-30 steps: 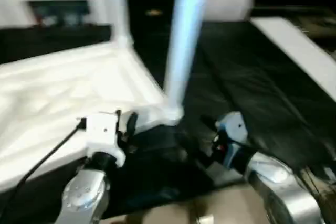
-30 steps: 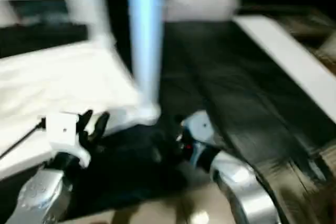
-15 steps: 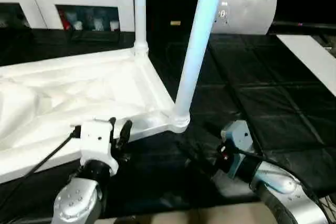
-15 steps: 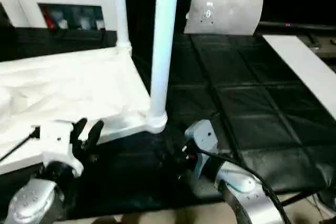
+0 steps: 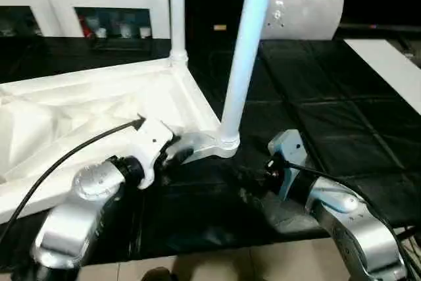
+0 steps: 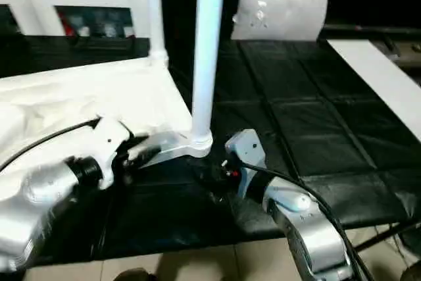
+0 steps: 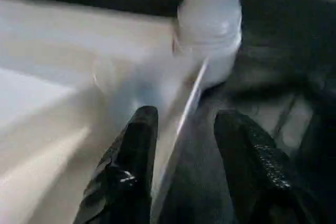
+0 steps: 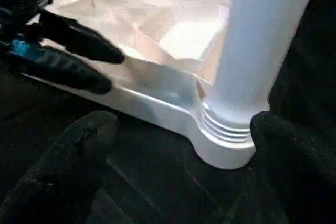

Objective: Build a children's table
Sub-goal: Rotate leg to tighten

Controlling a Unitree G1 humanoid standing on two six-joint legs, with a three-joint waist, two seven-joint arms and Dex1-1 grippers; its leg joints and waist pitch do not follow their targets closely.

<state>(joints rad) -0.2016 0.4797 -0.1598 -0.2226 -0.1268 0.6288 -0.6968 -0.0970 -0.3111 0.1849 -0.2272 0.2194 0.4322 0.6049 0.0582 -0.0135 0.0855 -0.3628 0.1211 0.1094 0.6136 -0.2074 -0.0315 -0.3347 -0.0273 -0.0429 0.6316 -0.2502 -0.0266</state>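
Note:
The white table top (image 5: 79,116) lies upside down on the black mat. One leg (image 5: 176,11) stands screwed in at the far corner. Another leg (image 5: 247,57) stands in the near corner socket (image 5: 227,143). My left gripper (image 5: 176,153) is open, its fingers (image 7: 131,166) straddling the top's near rim (image 7: 184,108) just beside that socket. My right gripper (image 6: 207,172) is open low over the mat, facing the same socket (image 8: 226,135), with its fingers (image 8: 68,150) spread to either side and apart from it. In the right wrist view, the left gripper's fingers (image 8: 79,43) lie along the rim.
The black mat-covered workbench (image 5: 329,116) stretches to the right. A white cabinet (image 5: 85,4) stands at the back left, a white cushion-like panel (image 5: 306,11) at the back, a white board (image 5: 388,64) at the right. Tiled floor (image 5: 217,268) shows past the front edge.
My left arm has swung in and its gripper has moved right onto the rim beside the near socket. The right gripper has edged a little closer to that socket.

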